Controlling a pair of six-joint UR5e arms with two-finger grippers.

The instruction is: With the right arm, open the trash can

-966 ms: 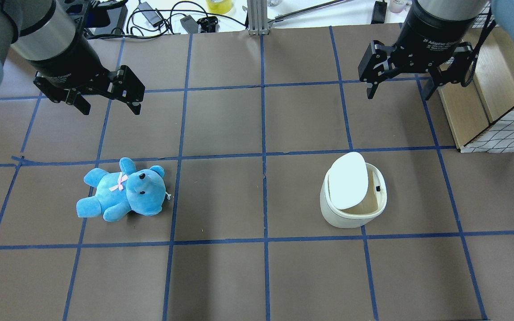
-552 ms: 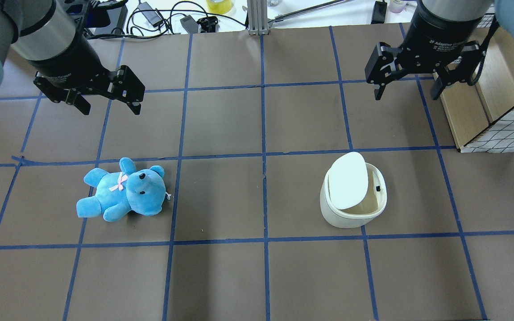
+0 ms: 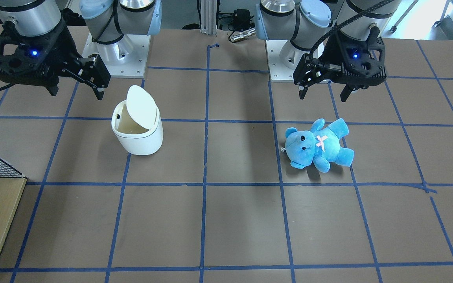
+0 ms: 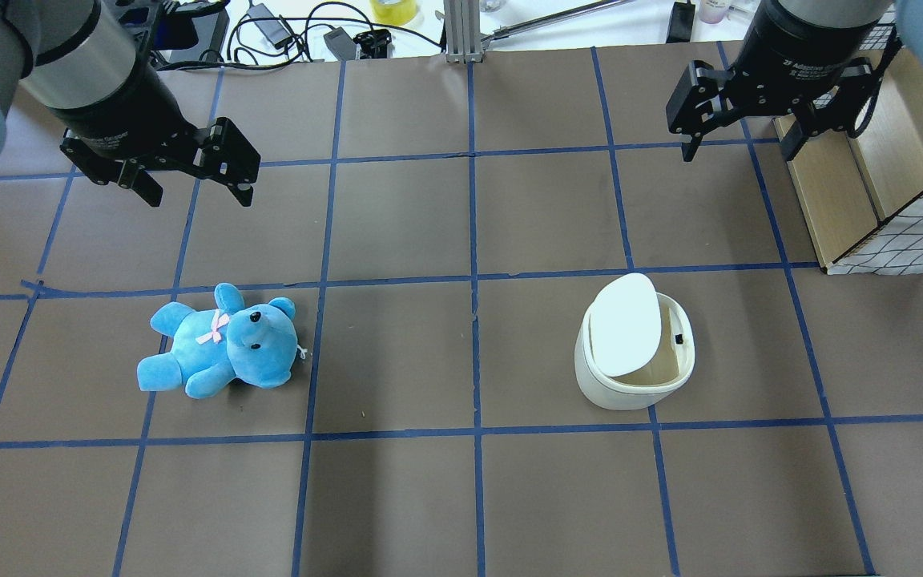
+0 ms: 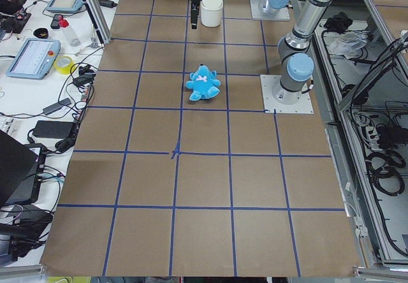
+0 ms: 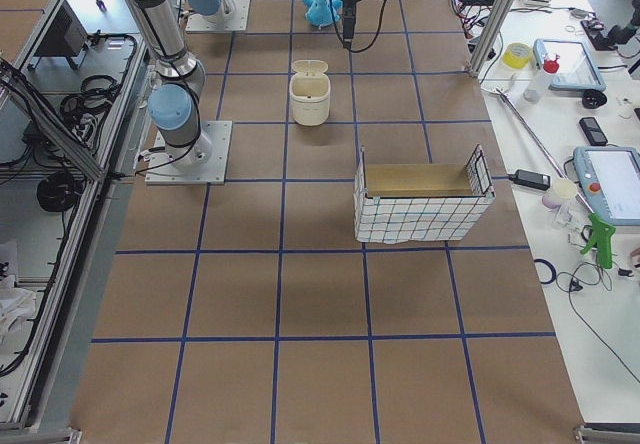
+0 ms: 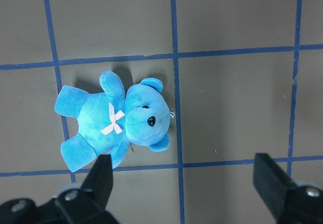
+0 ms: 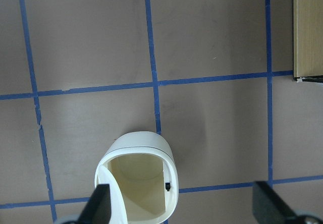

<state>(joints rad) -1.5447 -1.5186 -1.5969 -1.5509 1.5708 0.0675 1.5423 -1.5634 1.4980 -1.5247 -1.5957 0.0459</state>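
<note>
The trash can (image 4: 631, 394) is seen standing on the table (image 4: 397, 240), lid (image 4: 626, 324) tipped open; the right gripper (image 4: 738, 151) is held raised well apart from it, jaws spread wide, nothing gripped.

trash can (image 4: 634, 353) right of teddy bear (image 4: 221, 344)

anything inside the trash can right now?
In the trash can, only bare cream inner wall and a small black nub show through the gap; no contents visible. The tilted lid covers only one edge of the opening, so the bottom can be checked.
</note>
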